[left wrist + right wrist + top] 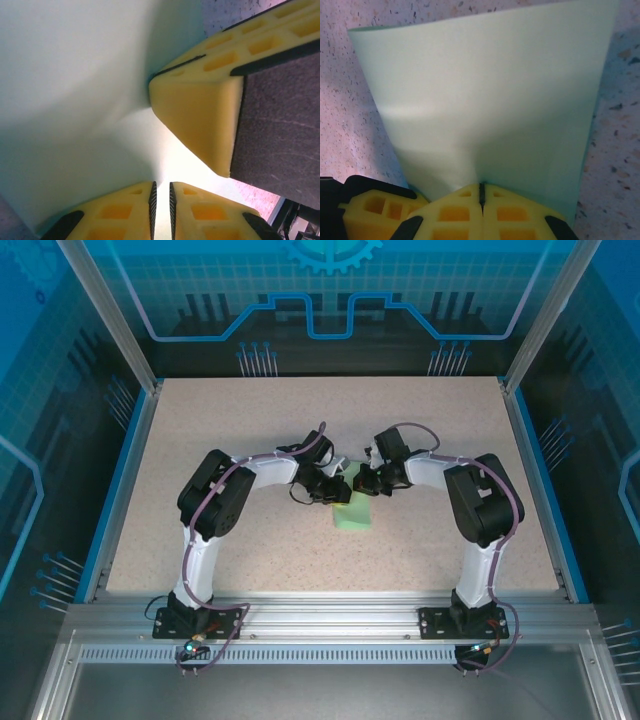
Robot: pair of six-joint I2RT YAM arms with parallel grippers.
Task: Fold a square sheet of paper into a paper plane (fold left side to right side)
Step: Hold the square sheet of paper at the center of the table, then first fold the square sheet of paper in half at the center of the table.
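One sheet [352,515] | left wrist: left pincer [161,186] slightly open over it | right wrist: right pincer [481,186] closed

We count one square sheet of paper [352,517]. We count two arms: the left arm [215,495] and the right arm [482,502]. We count two grippers: the left gripper [161,200] and the right gripper [481,192], each with two yellow fingers [455,212]. We count one table [250,420].

You're looking at a speckled beige table [250,440], blue-edged. The square sheet of paper [353,515], pale mint green, is lying near its middle, the far part curving up off the surface.
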